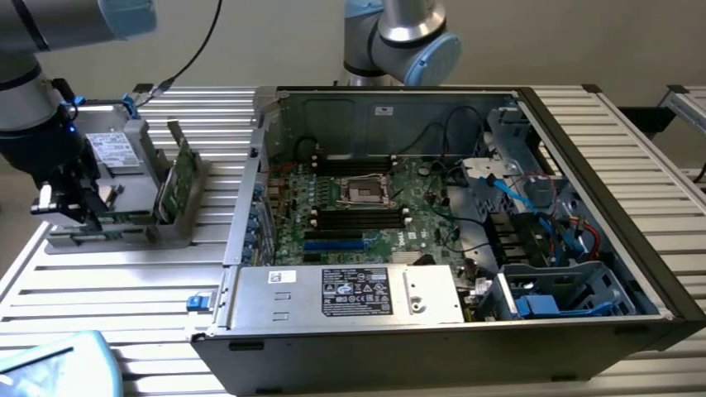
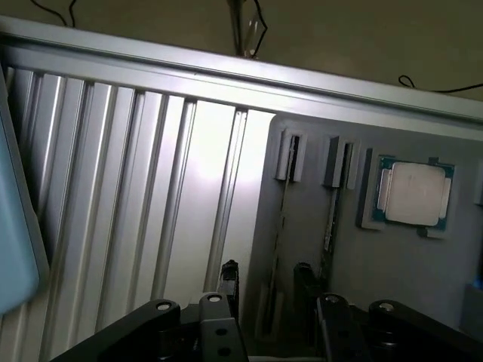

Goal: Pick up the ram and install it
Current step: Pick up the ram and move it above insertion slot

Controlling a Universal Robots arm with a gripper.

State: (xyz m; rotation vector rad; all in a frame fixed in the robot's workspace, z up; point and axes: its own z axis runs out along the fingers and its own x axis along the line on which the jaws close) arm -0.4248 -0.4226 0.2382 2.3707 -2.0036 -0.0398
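Note:
My gripper hangs over the grey parts holder on the exterior view's left, outside the computer case. In the wrist view its two dark fingers stand open over the holder. Two thin sticks sit edge-on in the holder's narrow slots. One of them, the ram, runs in line with the gap between my fingers; the other lies beside it. Nothing is gripped. A low green strip shows next to the gripper. The motherboard's long black slots lie inside the open case.
A taller green card stands upright in the holder, right of my gripper. A processor chip lies in a pocket of the holder. The open case holds cables and a power supply. A second arm's base stands behind it.

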